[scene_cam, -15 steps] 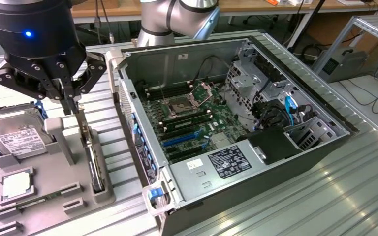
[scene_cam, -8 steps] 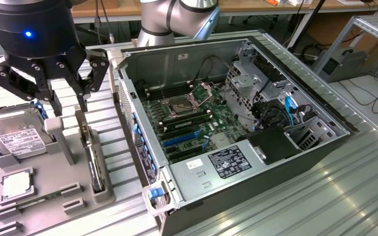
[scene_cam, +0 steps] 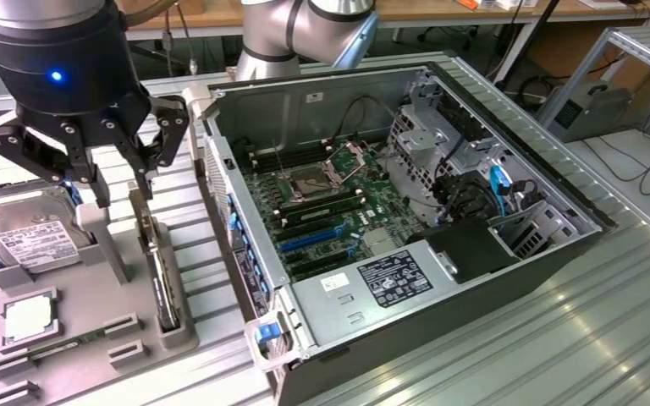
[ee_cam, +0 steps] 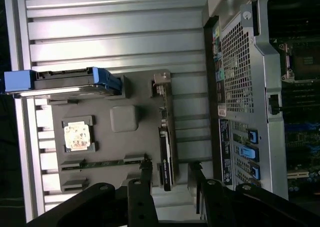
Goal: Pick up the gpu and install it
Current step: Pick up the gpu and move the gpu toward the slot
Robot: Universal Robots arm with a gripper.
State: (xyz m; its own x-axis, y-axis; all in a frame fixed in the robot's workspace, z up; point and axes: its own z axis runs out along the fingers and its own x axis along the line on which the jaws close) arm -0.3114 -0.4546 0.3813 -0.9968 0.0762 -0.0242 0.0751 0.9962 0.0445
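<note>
gpu [scene_cam: 165, 279] on edge in grey holder [scene_cam: 82, 342], long axis parallel to computer case [scene_cam: 291, 106] | end effector [scene_cam: 119, 194] open above it

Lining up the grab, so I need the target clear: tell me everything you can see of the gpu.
The gpu is a thin, dark card with a black face and a silver-grey metal bracket at one end. It stands on its long edge in a slot of the grey holder tray, which lies on the ribbed metal table beside the open computer case. The hand hangs over it, open, one finger on each side of the card, and no contact shows.
</note>
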